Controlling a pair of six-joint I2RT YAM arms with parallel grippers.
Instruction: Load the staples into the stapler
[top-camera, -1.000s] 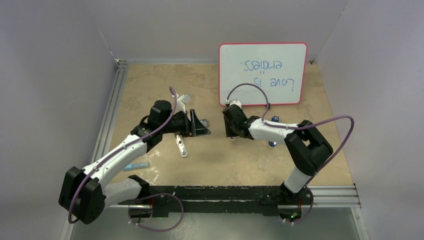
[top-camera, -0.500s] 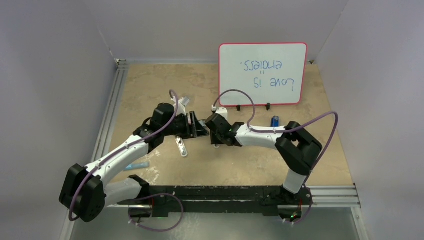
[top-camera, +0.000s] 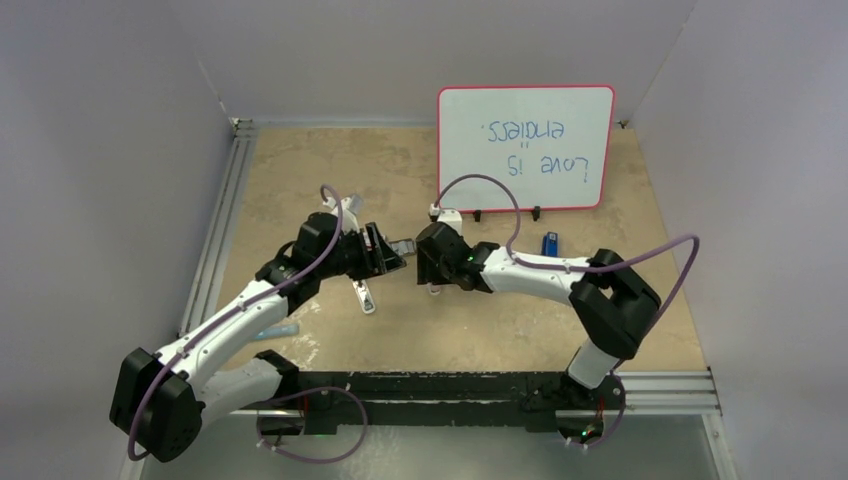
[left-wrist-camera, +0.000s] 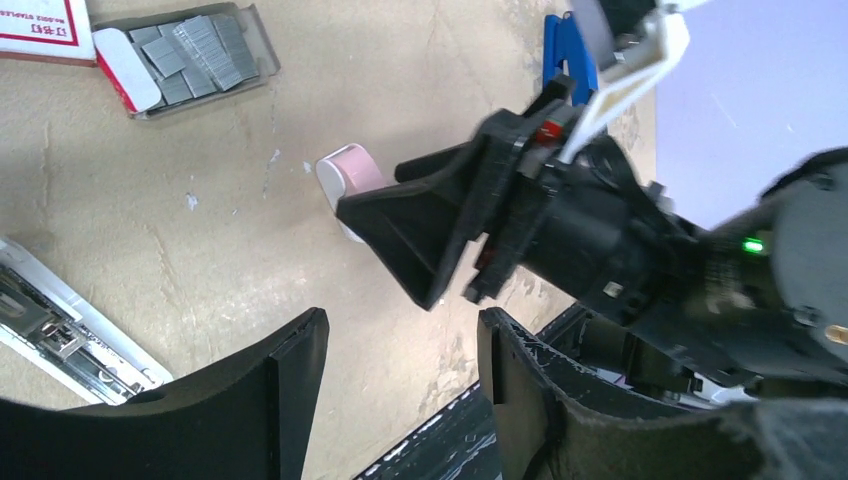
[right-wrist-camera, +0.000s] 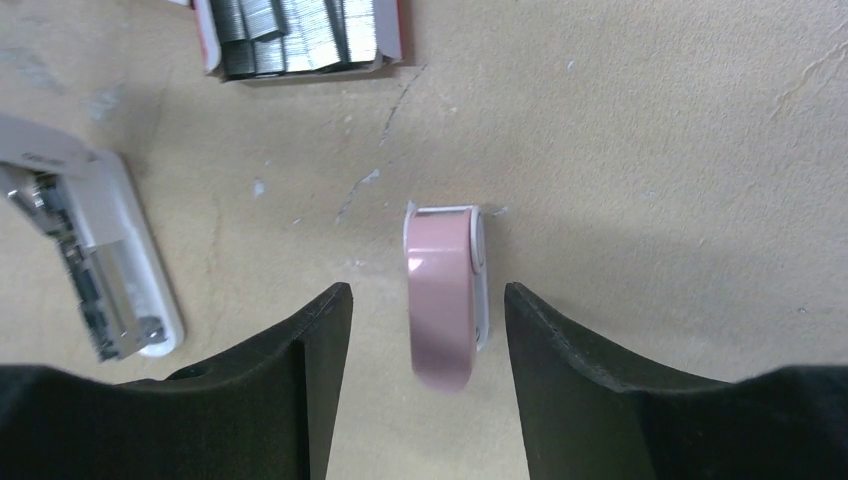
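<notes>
Showing L gripper (left-wrist-camera: 400, 330) hovering over table (top-camera: 300, 170) near centre, fingers spread apart, gripping nothing. Facing it tip to tip, showing R gripper (right-wrist-camera: 427, 300), likewise spread wide w/ nothing held, straddling pink piece (right-wrist-camera: 440, 330) from above; contact w/ it not discernible. Locating staples (right-wrist-camera: 300, 30) as grey strips lying in an open box (left-wrist-camera: 125, 85) just beyond pink piece, apart from both grippers. Marking white bar (right-wrist-camera: 100, 260) lying flat beside L gripper, metal inner track facing up. Locating stapler (top-camera: 549, 243) as this same white bar to the L, lying near staples, partly hidden under L gripper.
</notes>
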